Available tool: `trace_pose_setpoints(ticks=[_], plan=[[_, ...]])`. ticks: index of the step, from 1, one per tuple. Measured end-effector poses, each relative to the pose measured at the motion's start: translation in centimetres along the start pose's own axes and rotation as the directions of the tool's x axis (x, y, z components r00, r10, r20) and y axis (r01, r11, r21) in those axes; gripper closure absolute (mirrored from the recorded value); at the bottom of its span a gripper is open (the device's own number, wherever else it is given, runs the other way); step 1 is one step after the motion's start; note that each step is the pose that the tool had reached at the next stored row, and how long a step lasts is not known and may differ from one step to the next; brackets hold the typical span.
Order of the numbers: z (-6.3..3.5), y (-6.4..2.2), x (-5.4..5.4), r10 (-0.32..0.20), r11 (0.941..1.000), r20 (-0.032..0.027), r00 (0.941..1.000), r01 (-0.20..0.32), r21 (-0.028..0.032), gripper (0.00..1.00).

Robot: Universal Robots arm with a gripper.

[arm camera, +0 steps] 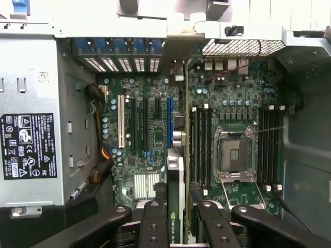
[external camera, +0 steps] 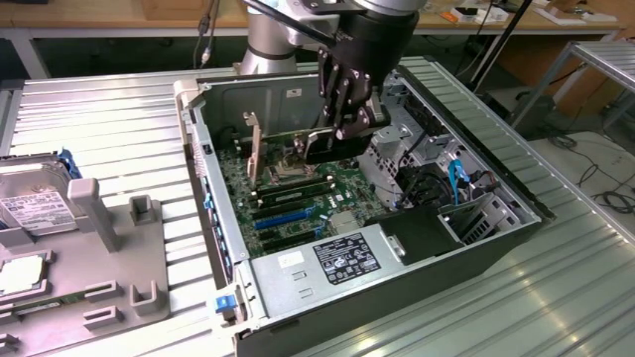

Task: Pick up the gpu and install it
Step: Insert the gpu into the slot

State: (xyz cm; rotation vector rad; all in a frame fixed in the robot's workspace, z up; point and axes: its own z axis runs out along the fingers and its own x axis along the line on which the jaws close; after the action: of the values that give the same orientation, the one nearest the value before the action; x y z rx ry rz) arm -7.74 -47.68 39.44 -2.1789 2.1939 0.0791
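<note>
Ribbed metal tabletop (external camera: 109, 111), with an open computer case (external camera: 193, 134) lying on its side near the middle. At its open top, fingers (arm camera: 153, 222) opening from both faces of the gpu, with it upright and edge-on. Gripper (arm camera: 178, 230) up around the open rim of the case, well above the motherboard (arm camera: 142, 155). Card running along the blue slot (arm camera: 169, 121), just beside it or over it; cannot tell which, nor tell seated from merely hovering. Silver bracket (arm camera: 178, 49) up at the rear wall of the case, next to the row of vented slot covers (arm camera: 124, 62). On one side of the card, memory sticks (arm camera: 199, 144) and a bare processor socket (arm camera: 235, 152); on the other, a white slot (arm camera: 121, 121) and the boxy power supply (arm camera: 31, 144).

Judged from this: pick-up done, card inside the case and lined up with the slots. Seating not confirmed, grip now being let go.

Well apart, at the exterior view's left, a grey holder (external camera: 119, 253) with a hard drive (external camera: 35, 204) resting on it.
</note>
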Motion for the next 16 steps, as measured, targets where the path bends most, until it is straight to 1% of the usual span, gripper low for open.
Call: trace_pose_setpoints(ticks=[1, 3, 9, 16], plan=[[0.25, 0.01, -0.01, 0.000, 1.0000, -0.0001, 1.0000, 0.000, 0.0032, 0.73], [0.59, 0.01, -0.02, -0.001, 1.0000, -0.0001, 1.0000, 0.001, 0.0074, 0.73], [1.13, 0.01, -0.04, -0.001, 0.9999, 0.0000, 1.0000, 0.001, 0.0140, 0.73], [1.17, 0.01, -0.04, -0.001, 0.9999, 0.0001, 1.0000, 0.001, 0.0144, 0.73]])
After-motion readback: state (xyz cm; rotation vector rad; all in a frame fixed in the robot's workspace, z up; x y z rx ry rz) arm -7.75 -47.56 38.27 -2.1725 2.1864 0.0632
